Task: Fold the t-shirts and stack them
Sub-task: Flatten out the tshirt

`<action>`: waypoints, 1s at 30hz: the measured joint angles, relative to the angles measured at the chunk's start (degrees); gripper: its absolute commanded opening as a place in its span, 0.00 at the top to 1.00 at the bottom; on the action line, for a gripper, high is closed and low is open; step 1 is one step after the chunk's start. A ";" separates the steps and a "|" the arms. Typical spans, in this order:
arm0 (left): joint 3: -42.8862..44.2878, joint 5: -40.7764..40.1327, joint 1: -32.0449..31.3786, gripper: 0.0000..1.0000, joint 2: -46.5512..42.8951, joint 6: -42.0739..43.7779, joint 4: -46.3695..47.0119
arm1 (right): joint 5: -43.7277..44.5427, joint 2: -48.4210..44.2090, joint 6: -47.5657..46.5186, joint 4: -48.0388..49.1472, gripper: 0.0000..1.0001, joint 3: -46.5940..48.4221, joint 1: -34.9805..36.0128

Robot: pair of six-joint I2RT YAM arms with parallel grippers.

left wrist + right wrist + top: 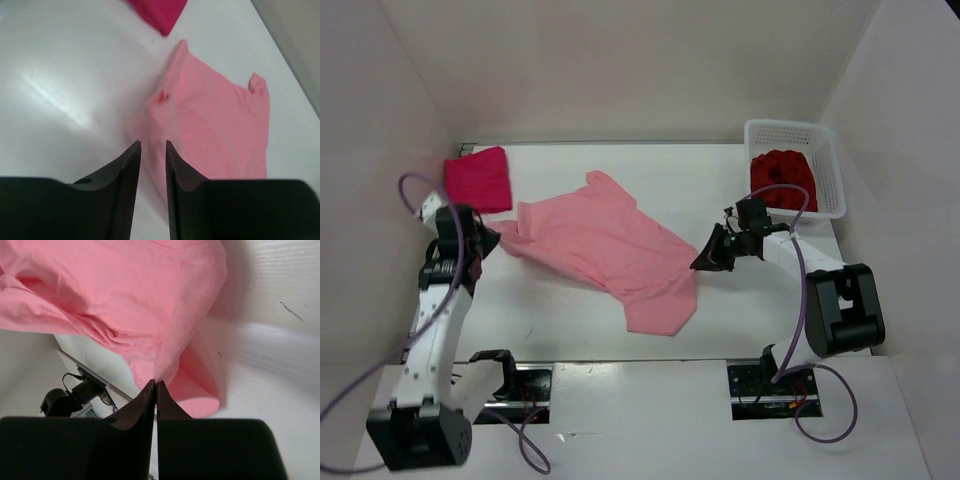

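Observation:
The salmon pink t-shirt (605, 245) lies spread and rumpled across the middle of the table. My right gripper (705, 258) is shut on its right edge and lifts that edge a little; in the right wrist view the gripper (155, 382) pinches a fold of the pink cloth (125, 285). My left gripper (487, 242) is at the shirt's left corner; in the left wrist view it (152, 144) is narrowly open high above the pink edge (215, 115). The magenta-red t-shirt (478, 178) lies folded at the back left. The dark crimson t-shirt (782, 178) is bunched in the basket.
A white mesh basket (782, 126) stands at the back right. White walls close in the table on three sides. Purple cables (802, 290) loop from both arms. The arm mounts (765, 385) sit at the near edge.

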 measured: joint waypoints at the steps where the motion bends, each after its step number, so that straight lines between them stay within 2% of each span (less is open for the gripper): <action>1: -2.45 0.39 1.20 0.46 -5.01 -1.97 -1.44 | 0.09 -0.59 -0.02 -0.17 0.95 -0.44 0.00; 2: -5.03 0.94 1.88 0.32 -9.64 -4.39 -3.41 | 0.24 -1.14 -0.02 -0.26 0.93 -0.76 0.02; 3: -7.82 1.70 2.01 0.01 -14.82 -7.65 -5.97 | 0.39 -1.64 -0.02 -0.42 0.93 -0.98 0.00; 6: -12.66 3.54 2.12 0.00 -25.40 -14.25 -11.91 | 0.66 -2.58 -0.28 -0.63 0.93 -1.05 0.00; 8: -13.07 3.48 2.19 0.00 -27.04 -16.39 -13.42 | 0.81 -2.80 -0.63 -0.63 0.92 -1.05 0.00; 10: -12.98 3.58 2.21 0.00 -23.76 -16.72 -12.52 | 0.85 -2.80 -0.90 -0.70 0.92 -1.05 0.00; 13: -13.00 4.28 2.21 0.00 -13.38 -16.22 -8.33 | 1.01 -2.80 -1.31 -0.68 0.92 -1.05 0.00; 16: -12.74 4.76 2.23 0.33 -3.48 -14.82 -3.23 | 1.53 -2.80 -1.51 -0.81 0.92 -0.70 0.00; 17: -12.24 4.74 2.23 0.48 -0.35 -13.70 -1.66 | 1.73 -2.73 -1.53 -0.83 0.92 -0.44 0.00; 18: -11.30 4.63 2.23 0.51 2.82 -12.50 -0.39 | 1.97 -2.62 -1.53 -0.81 0.92 -0.11 0.00; 21: -5.11 3.78 2.23 0.48 12.81 -7.78 2.01 | 2.64 -2.05 -1.53 -0.70 0.92 1.01 0.00; 26: 4.33 1.42 2.23 0.22 25.03 0.35 6.21 | 2.86 -1.42 -1.01 -0.39 0.92 1.77 0.00; 29: 9.46 0.52 2.21 0.18 31.58 4.46 6.75 | 3.02 -1.31 -0.59 -0.13 0.92 1.77 0.00; 30: 11.04 0.52 2.10 0.25 34.03 5.55 7.23 | 3.04 -1.29 -0.42 -0.09 0.92 1.77 0.00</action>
